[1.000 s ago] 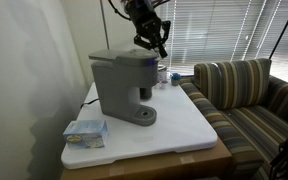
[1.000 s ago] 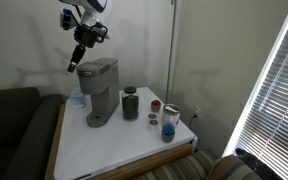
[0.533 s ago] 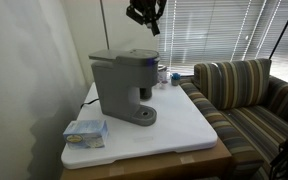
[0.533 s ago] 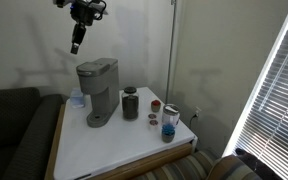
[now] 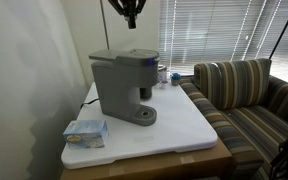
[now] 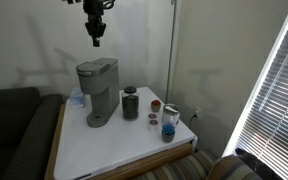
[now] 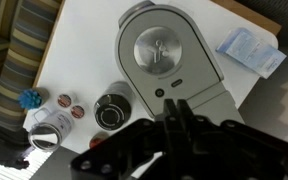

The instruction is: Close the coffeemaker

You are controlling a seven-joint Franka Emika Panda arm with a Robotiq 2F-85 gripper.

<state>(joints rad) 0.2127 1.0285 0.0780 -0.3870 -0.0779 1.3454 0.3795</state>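
Note:
The grey coffeemaker [image 5: 122, 82] stands on the white table [image 5: 184, 125] with its rounded top lid down flat; it also shows in the exterior view [image 6: 96, 88] and from above in the wrist view [image 7: 169, 60]. My gripper [image 5: 131, 14] hangs high above the machine, well clear of the lid, fingers pointing down; it is seen too in the exterior view [image 6: 95, 35]. In the wrist view the two fingertips [image 7: 175, 105] are slightly apart with nothing between them.
A dark canister [image 6: 131, 102], small cups and a blue-topped jar [image 6: 169, 122] stand beside the machine. A blue-white packet [image 5: 85, 131] lies at the table's front corner. A striped sofa [image 5: 244, 95] sits alongside, with a wall and window blinds behind.
My gripper has risen from just above the coffeemaker's lid to high over it and swung upright. The coffeemaker has not moved.

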